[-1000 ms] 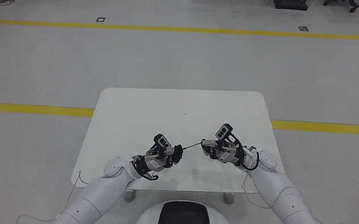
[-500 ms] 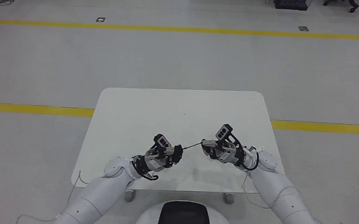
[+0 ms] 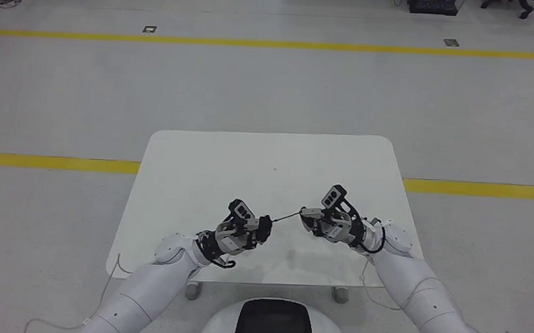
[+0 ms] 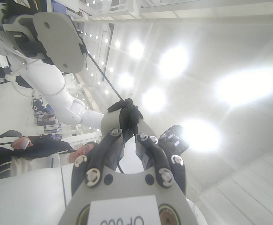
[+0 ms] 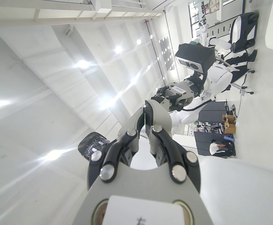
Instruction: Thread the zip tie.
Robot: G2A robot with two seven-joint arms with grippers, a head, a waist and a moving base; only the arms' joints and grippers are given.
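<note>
Top view shows the thin black zip tie [image 3: 285, 216] stretched between the left claw [image 3: 262, 227] and the right claw [image 3: 306, 217], above the table [image 3: 267, 158]. Each claw is pinched tight on one end. It looks light, bendy and slippery (best held close to the tip). Which end has the little lock is too small to tell.

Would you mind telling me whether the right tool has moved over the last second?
No. Judged against the table and its near edge, the right tool is in the same spot, shut on the zip tie.
</note>
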